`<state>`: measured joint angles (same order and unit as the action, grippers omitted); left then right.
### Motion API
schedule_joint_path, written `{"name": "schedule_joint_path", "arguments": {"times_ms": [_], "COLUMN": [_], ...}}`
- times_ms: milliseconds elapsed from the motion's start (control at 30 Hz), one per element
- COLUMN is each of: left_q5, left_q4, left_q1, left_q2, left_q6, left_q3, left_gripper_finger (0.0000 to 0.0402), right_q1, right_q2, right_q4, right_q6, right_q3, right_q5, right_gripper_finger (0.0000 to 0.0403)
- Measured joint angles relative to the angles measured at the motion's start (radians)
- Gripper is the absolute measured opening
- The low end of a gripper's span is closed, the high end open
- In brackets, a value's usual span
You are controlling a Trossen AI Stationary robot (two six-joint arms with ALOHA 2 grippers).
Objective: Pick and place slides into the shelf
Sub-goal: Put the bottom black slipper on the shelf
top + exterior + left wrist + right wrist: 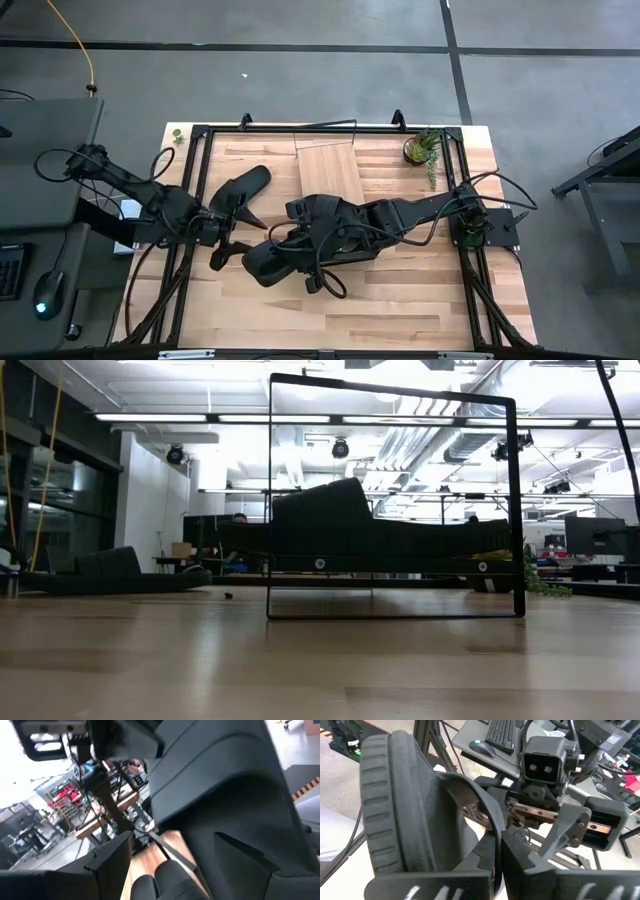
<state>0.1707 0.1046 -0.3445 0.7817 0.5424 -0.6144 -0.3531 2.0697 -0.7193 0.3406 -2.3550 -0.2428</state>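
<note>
My right gripper [292,243] reaches across the middle of the table and is shut on a black slide [266,264]. In the right wrist view this slide [382,805] stands on its side, ribbed sole turned away from the fingers. My left gripper [230,235] faces it from the table's left, fingers open, close against the same slide [225,830]. A second slide [246,188] lies flat on the tabletop just beyond the left gripper. The shelf [330,172], a light plank in a wire frame, stands toward the far edge. In the low view a slide [340,525] shows inside the wire frame [516,510]. My right gripper pinches the slide's strap by its rim [487,832] between the two fingers, coming level from the table's right. The slide is turned onto its edge. My left gripper stands open beside this slide; whether it touches it cannot be told.
A small potted plant [422,148] sits at the far right corner. Black frame bars [195,160] run along the table's sides. Another slide [110,570] shows on the left in the low view. Bare wood lies along the near edge [330,320].
</note>
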Motion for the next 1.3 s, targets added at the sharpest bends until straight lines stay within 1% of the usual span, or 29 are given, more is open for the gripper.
{"name": "schedule_joint_path", "arguments": {"times_ms": [233,333,400,467,567,900,967,1067,1133,1233,1300], "left_q5": [0.000,0.000,0.000,0.000,-0.002,-0.001,0.000,0.002,0.002,0.005,0.008], "left_q4": [0.125,0.146,0.162,0.177,0.192,0.188,0.183,0.180,0.176,0.168,0.162], "left_q1": [-0.018,-0.018,-0.018,-0.018,-0.018,-0.016,-0.016,-0.016,-0.016,-0.015,-0.015], "left_q2": [0.055,0.073,0.081,0.085,0.088,0.087,0.087,0.087,0.087,0.088,0.088], "left_q6": [0.003,0.004,0.006,0.012,0.014,0.035,0.037,0.037,0.037,0.038,0.037], "left_q3": [0.000,0.000,0.000,0.000,0.000,0.000,0.000,0.000,0.000,0.000,0.000], "left_gripper_finger": [0.0262,0.0260,0.0252,0.0234,0.0193,0.0019,0.0009,0.0021,0.0022,0.0007,0.0006], "right_q1": [0.000,0.000,0.000,0.000,0.000,0.000,0.001,0.006,0.008,0.014,0.019], "right_q2": [0.000,0.000,0.000,0.000,0.000,0.000,0.000,0.000,0.000,0.000,0.000], "right_q4": [0.018,0.016,0.015,0.015,0.013,0.010,0.003,-0.005,-0.014,-0.030,-0.034], "right_q6": [0.000,0.000,0.000,-0.002,-0.002,-0.003,-0.004,-0.022,-0.027,-0.028,-0.028], "right_q3": [0.000,0.000,0.000,0.000,0.000,0.000,0.000,0.000,0.000,0.000,0.000], "right_q5": [0.013,0.014,0.015,0.015,0.015,0.014,0.015,0.015,0.015,0.016,0.020], "right_gripper_finger": [0.0000,0.0000,0.0000,0.0000,0.0000,0.0000,0.0000,0.0000,0.0000,0.0000,0.0000]}}
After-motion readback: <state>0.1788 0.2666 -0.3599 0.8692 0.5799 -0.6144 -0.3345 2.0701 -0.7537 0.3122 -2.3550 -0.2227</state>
